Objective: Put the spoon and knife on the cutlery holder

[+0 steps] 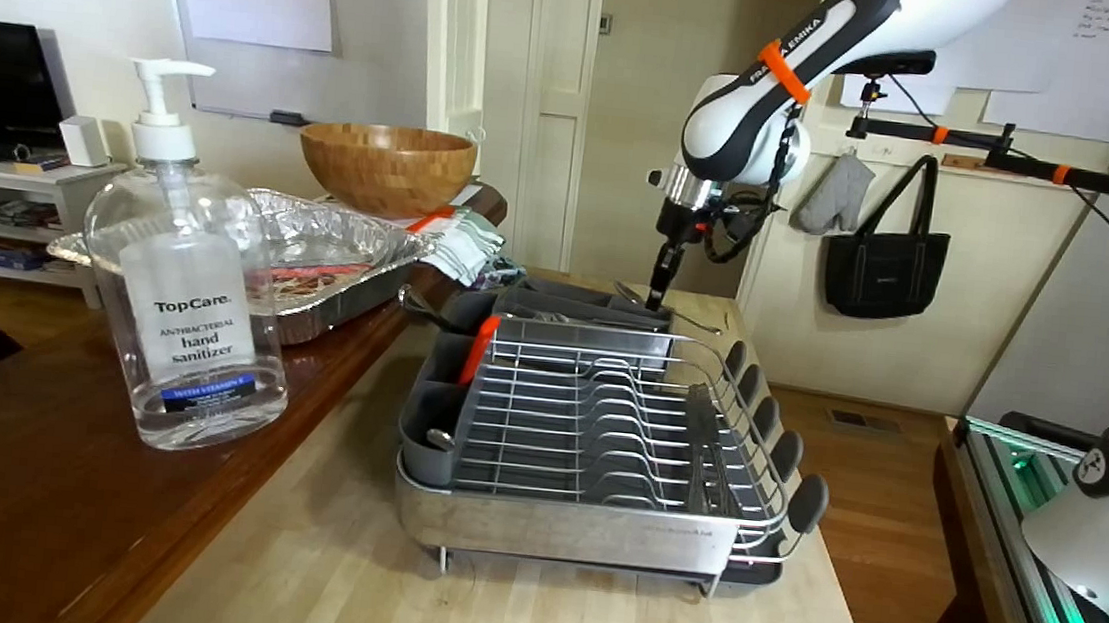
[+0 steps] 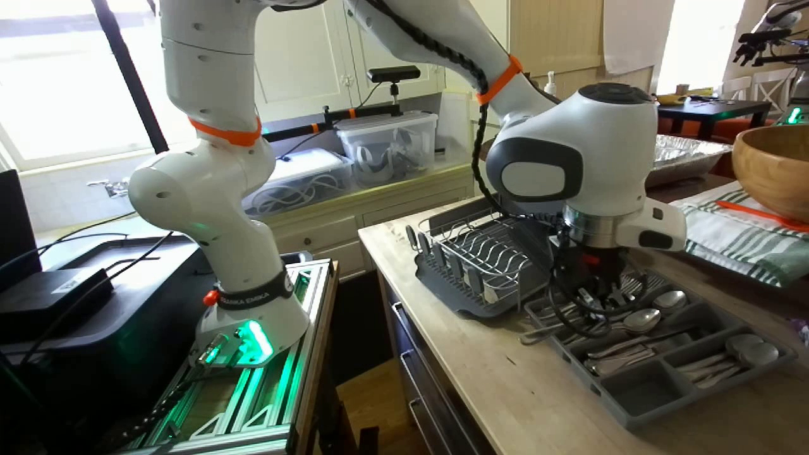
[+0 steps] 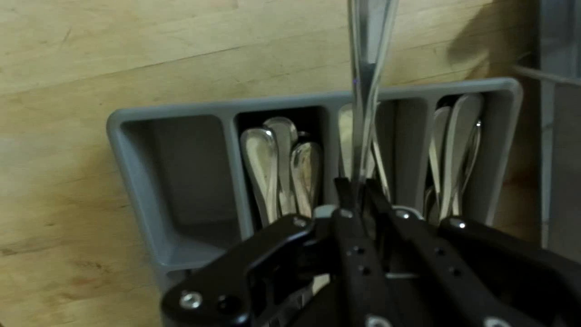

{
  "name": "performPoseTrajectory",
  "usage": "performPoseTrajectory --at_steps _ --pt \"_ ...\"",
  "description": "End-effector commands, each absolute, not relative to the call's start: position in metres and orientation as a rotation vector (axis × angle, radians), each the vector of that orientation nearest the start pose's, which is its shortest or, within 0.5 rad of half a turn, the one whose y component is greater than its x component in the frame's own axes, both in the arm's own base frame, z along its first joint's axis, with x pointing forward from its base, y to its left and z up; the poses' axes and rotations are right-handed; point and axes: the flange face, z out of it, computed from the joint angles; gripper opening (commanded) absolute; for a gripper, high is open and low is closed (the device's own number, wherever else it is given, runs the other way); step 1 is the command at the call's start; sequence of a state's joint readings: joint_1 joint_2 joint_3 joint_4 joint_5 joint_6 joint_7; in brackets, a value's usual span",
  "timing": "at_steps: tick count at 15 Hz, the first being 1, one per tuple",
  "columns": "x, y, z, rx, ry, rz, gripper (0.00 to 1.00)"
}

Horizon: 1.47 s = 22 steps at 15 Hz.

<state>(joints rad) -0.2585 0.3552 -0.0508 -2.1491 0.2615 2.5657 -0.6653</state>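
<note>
I have the spoon (image 3: 370,54) clenched in the tool (image 3: 358,186), held over the tray (image 3: 277,102), its handle reaching out past the rim; in the wrist view the tool itself masks the spoon's other end. Of the tray's compartments, one shows at least three handles (image 3: 259,152), an end one at least three more, and in an exterior view a corner one shows two spoon heads (image 2: 760,354). The compartment under my spoon is partly covered, so I can't count what it holds. Just beside the tray, on the same surface (image 2: 480,366), stands one rack (image 1: 560,531) with at least two long metal pieces (image 1: 699,435) in it, too dim to name; which piece is the knife I can't tell. Beyond the tray I see one bowl (image 1: 386,171) and one foil pan (image 1: 355,299), with something reddish (image 1: 322,274) in the pan, hard to make out.
</note>
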Motion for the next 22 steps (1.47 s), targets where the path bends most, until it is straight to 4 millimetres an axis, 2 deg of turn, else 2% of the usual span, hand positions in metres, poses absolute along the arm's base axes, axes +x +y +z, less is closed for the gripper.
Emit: performPoseTrajectory --at_steps 1,4,8,16,22 --pt "0.575 -0.185 0.233 -3.041 -0.411 -0.149 0.02" --pt "0.594 -0.173 0.231 -3.036 -0.530 -0.158 0.02" --pt "0.612 -0.156 0.226 -3.033 -0.572 -0.164 0.02" --pt "0.633 -0.146 0.219 -3.080 -0.300 -0.177 0.02" --pt "0.638 -0.126 0.211 -3.101 -0.280 -0.110 0.02"
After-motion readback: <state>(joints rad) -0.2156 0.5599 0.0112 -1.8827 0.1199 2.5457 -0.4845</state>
